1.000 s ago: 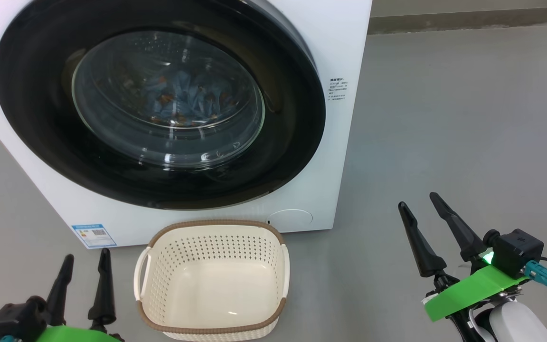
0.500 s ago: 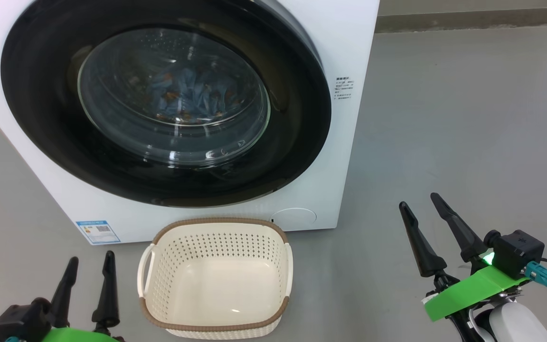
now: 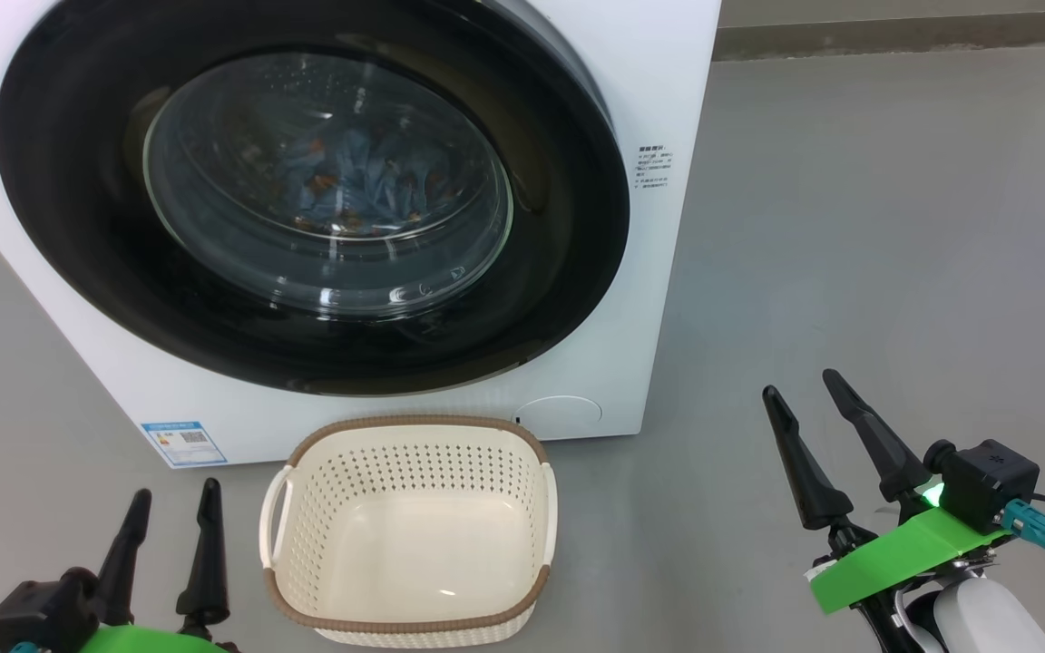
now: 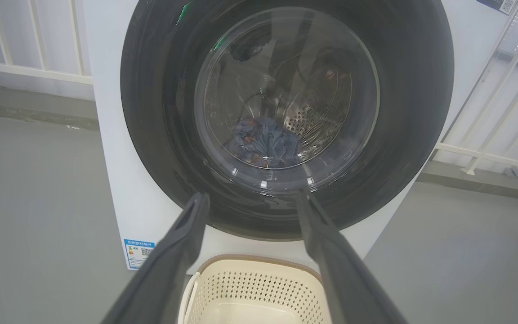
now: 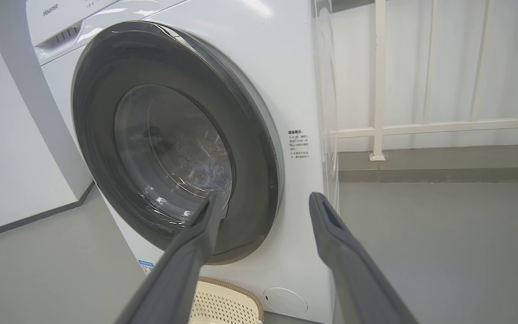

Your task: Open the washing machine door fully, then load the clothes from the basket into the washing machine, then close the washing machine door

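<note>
Head view, and the washing machine (image 3: pixel 668 54) takes the upper left: a big white box standing on the grey floor (image 3: pixel 849 227). The washing machine door (image 3: pixel 577 236) sits shut against the front, a broad glossy black ring around a bulging clear glass window (image 3: pixel 214 227) streaked with reflections. Look through that glass and there are the clothes (image 3: pixel 364 177), light-blue fabric flecked with orange and brown, bunched up inside the drum. Over to the left wrist view, where the same heap lies low behind the glass, with the perforated steel drum wall (image 4: pixel 313 117) gleaming just to its right.

Down on the floor, right in front of the machine and below the door, stands the basket (image 3: pixel 414 424). It is cream, with rows of holes in its sides, a brown woven-look rim, a loop handle on each side, and a bare bottom catching a small glint. A blue sticker (image 3: pixel 184 442) marks the machine's lower left corner, and a round cap (image 3: pixel 559 413) sits at its lower right.

The left tool (image 3: pixel 176 490) hangs at the lower left, just beside the basket's handle, fingers spread wide with nothing between them. The right tool (image 3: pixel 800 383) is at the lower right, well apart from the basket over bare floor, also wide and holding nothing.

Right wrist view now: the door from the side, its grey edge hugging the white front, a small text label (image 5: pixel 298 143) beside it, and a white railing (image 5: pixel 378 90) beyond.
</note>
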